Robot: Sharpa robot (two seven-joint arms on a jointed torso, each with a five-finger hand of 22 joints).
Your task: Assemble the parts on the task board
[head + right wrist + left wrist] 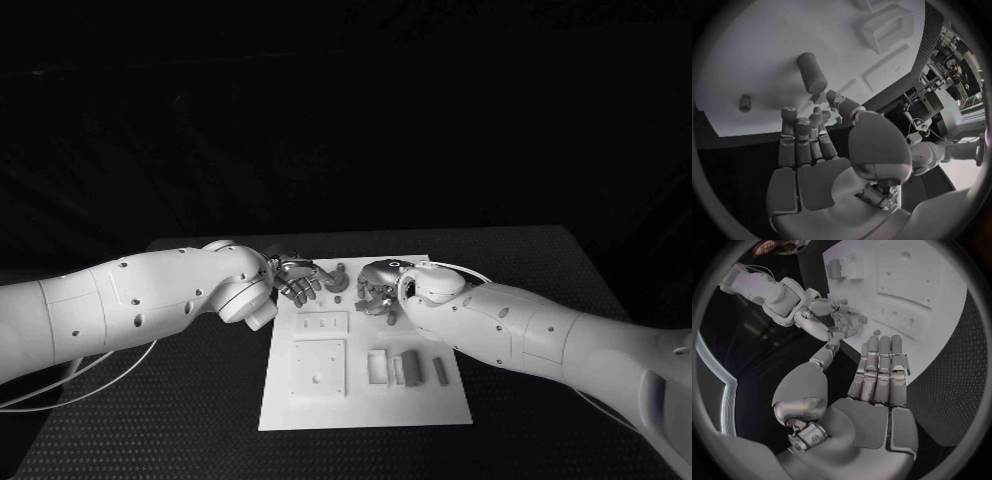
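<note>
Hands over the task board (361, 410) far edge: left robot hand (299, 282) empty, fingers apart; right robot hand (378, 290) likewise empty, nearer. Cylindrical part (811, 72) standing upright just beyond right fingertips (789, 116).

Head camera high above the task board (368, 400); wrist cameras close behind each hand, sharing it.

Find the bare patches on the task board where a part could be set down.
The task board is bare along its near edge, below the square plate and the small upright parts. Its far end is crowded by the left hand and right hand.
</note>
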